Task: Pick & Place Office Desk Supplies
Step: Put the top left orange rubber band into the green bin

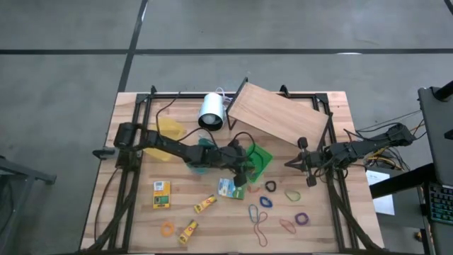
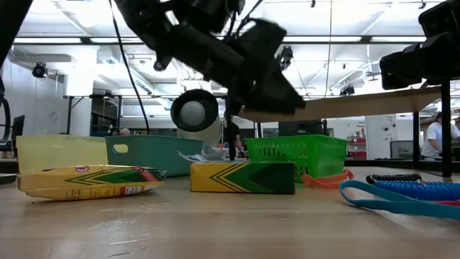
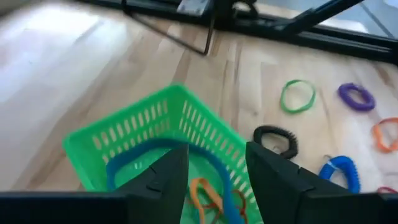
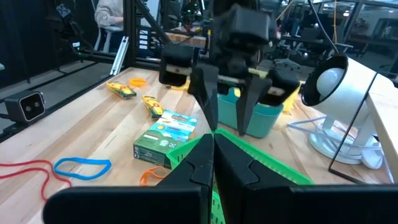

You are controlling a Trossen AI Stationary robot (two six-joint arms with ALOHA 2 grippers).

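Over the green basket (image 3: 140, 134) my left gripper (image 3: 214, 177) hangs, jaws spread; blue band (image 3: 214, 163) inside, many supplies left on worktop (image 1: 219, 227); right gripper (image 1: 308, 170) idle, jaws pressed together

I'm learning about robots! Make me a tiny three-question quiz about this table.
1. True or false: the left tool hangs open above the green basket.
2. Which colour is the long band inside the basket: A red, B blue, C grey?
3. Fill in: the right tool is ____.

Key: 1 true. 2 B. 3 shut.
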